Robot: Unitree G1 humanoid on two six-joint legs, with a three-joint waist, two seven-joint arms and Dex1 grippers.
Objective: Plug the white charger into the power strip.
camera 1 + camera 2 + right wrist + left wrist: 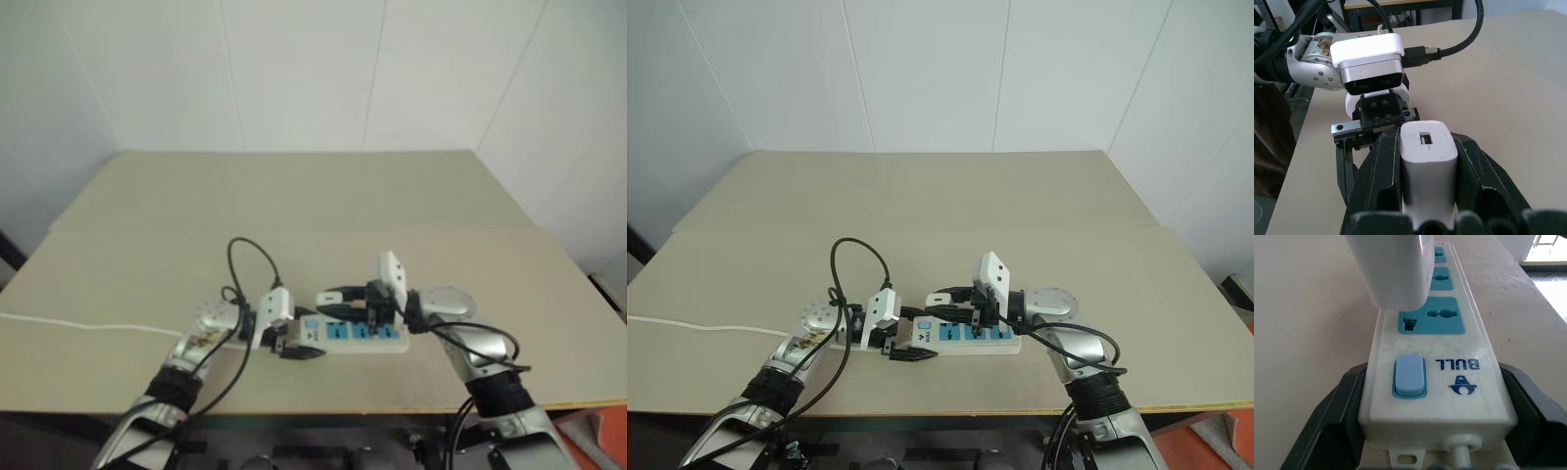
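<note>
My left gripper (1415,450) clamps the power strip (1432,357); my right gripper (1425,196) grips the white charger (1427,166) just above the first socket (1432,316), not yet inserted.

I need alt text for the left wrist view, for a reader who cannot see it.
The left gripper holds the switch end of the white power strip, one black jaw on each side. A white charger hangs just above the nearest blue socket, not yet plugged in.

Head pair looks down over the table (294,196); wrist cameras sit close, seemingly facing each other.
</note>
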